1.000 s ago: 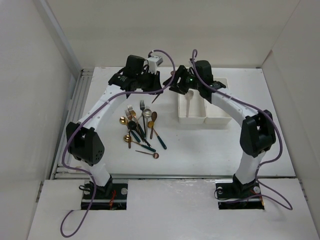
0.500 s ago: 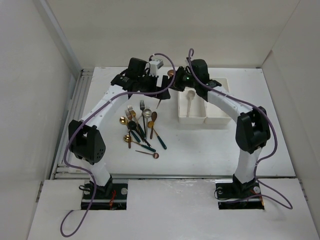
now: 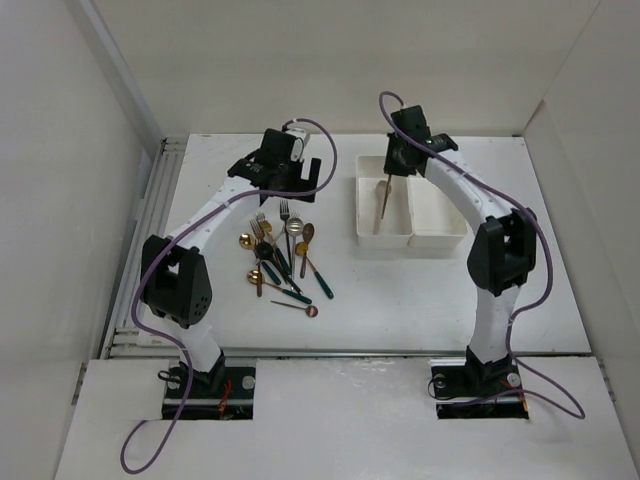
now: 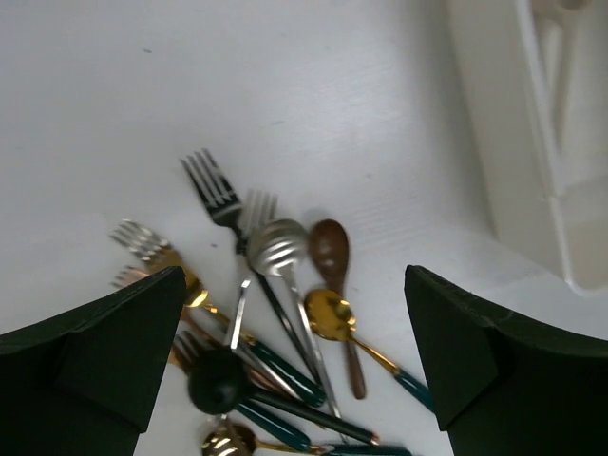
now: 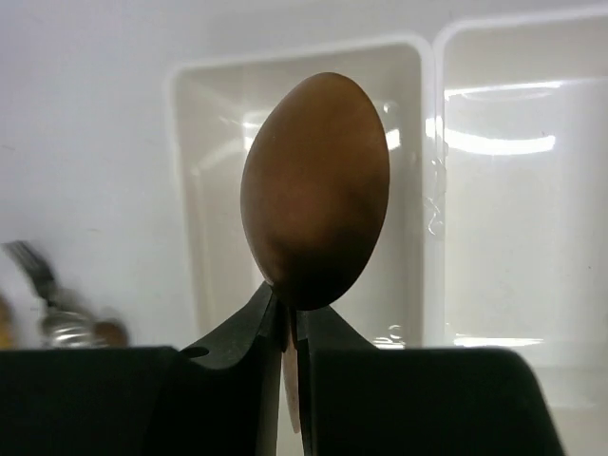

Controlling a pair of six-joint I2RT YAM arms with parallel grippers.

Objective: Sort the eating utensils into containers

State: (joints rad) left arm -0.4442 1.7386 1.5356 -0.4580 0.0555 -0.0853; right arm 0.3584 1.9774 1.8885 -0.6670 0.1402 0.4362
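Drop-off step: right hand (image 5: 289,318) clamps a copper spoon (image 5: 315,190) just below its bowl over the left bin (image 3: 397,218) of the containers (image 3: 412,243) and next needs to lower and release; left hand (image 4: 293,280), wide open and empty, hovers over the utensil pile (image 3: 280,262) on the table (image 3: 400,292) left of the containers.

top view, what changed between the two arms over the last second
The left gripper opened, let go of the copper spoon and drew back left over the utensil pile. The right gripper shut on the spoon and carried it right, so it now hangs over the left bin. The pile and the bin stayed put.
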